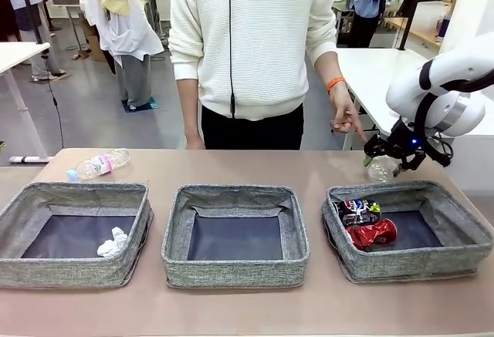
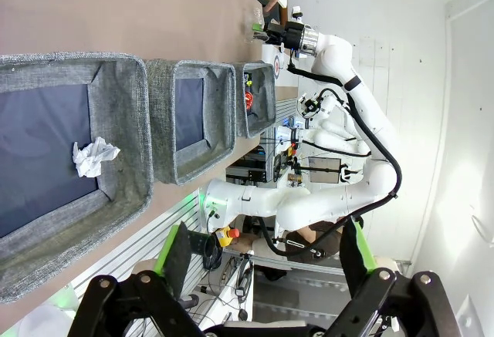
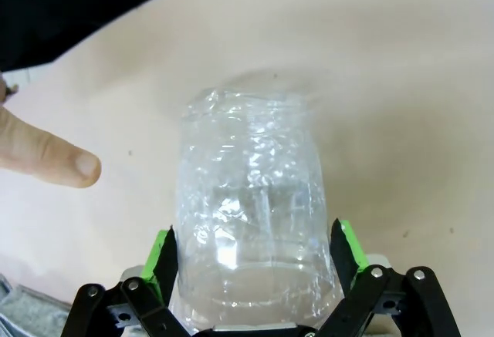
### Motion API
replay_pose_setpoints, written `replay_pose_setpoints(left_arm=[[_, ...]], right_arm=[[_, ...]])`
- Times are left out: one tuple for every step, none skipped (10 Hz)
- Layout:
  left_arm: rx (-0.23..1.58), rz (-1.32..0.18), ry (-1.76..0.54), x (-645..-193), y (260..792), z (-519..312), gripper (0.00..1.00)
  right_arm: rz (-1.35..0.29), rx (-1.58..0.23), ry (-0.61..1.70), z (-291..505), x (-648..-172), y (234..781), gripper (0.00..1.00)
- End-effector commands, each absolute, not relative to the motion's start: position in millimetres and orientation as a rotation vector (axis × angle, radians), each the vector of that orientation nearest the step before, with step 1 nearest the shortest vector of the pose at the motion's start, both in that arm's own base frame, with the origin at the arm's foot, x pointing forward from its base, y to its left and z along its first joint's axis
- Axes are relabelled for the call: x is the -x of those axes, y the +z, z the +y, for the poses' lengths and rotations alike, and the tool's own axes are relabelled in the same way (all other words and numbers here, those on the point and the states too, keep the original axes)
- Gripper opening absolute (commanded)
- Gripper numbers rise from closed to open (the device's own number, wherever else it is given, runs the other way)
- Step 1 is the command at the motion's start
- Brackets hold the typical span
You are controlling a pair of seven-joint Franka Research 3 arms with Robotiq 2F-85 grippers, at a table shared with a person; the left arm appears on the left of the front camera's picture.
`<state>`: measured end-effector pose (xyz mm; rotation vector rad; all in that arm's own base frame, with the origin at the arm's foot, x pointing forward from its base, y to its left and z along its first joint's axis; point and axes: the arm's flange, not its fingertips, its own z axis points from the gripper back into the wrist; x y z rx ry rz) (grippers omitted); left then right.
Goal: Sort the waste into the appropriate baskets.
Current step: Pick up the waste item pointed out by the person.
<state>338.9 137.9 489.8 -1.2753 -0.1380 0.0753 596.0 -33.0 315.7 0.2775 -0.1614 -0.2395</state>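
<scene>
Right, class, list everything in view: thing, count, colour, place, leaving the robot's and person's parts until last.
table: one, brown, under everything.
baskets: three, grey, in a row on it.
paper ball: one, white, in the left basket.
dark blue can: one, in the right basket.
red can: one, dented, beside it.
bottle: one, clear, pink label, blue cap, lying behind the left basket.
plastic cup: one, clear, behind the right basket.
person's hand: one, finger pointing beside the cup.
right gripper: one, black, green pads flanking the cup.
left gripper: one, black, open, by the left basket.
</scene>
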Motion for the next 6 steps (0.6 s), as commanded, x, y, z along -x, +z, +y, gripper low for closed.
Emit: replay_pose_setpoints(left_arm=[[1.289,-0.146,0.082,-339.4,492.8,137.8,1.0],[1.289,-0.146,0.082,-339.4,492.8,137.8,1.0],[1.289,-0.146,0.082,-339.4,492.8,137.8,1.0],[1.289,-0.146,0.082,-339.4,492.8,137.8,1.0],[1.289,-0.146,0.082,-339.4,492.8,137.8,1.0],[1.289,-0.146,0.082,-339.4,492.8,137.8,1.0]], right_arm=[[-0.146,-0.266,-0.245,-33.2,-600.8,316.2,1.0],[-0.136,-0.247,-0.241,-33.1,-600.6,315.8,0.81],[-0.136,-0.24,-0.244,-33.1,-600.6,314.5,0.81],[-0.142,-0.233,-0.244,-33.7,-600.0,313.7,0.62],[-0.169,-0.244,-0.253,-36.3,-599.7,314.0,0.79],[-0.164,-0.239,-0.27,-38.3,-599.2,315.1,0.79]])
